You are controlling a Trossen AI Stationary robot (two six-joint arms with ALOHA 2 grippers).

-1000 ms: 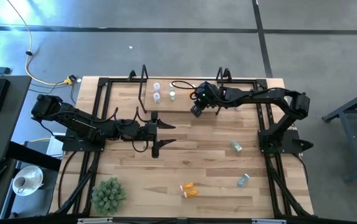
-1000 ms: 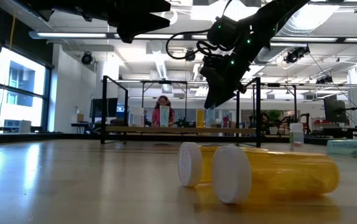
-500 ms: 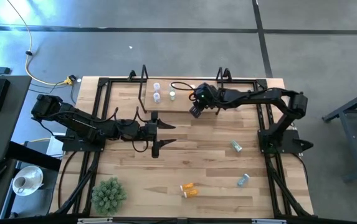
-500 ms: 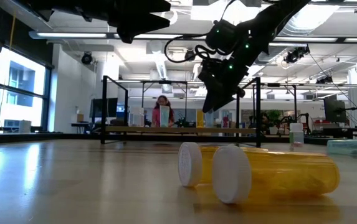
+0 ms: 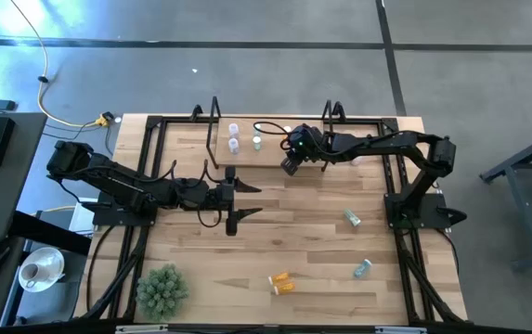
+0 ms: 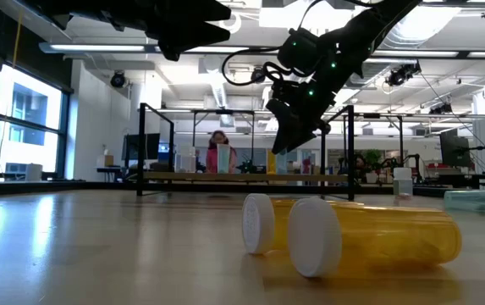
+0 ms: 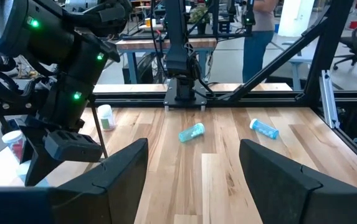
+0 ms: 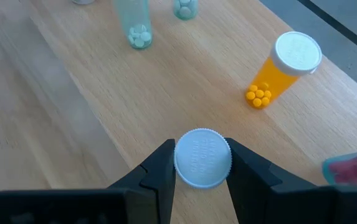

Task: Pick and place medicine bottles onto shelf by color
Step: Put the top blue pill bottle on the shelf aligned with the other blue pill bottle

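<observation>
2 dark arms work over the wooden table (image 5: 312, 223). At its far edge stands the shelf (image 5: 270, 150), above which the right gripper (image 8: 198, 163) hangs, fingers clamped on a white-capped bottle (image 8: 202, 157). An orange bottle (image 8: 282, 67) and pale bottles (image 8: 136, 22) stand on the shelf board around it. Mid-table, the left gripper (image 7: 194, 165) waits with fingers spread wide. 2 teal bottles (image 5: 351, 218) lie toward the right edge, 2 orange ones (image 5: 281, 282) near the front edge, a plant ball (image 5: 162, 289) at the front left corner.
</observation>
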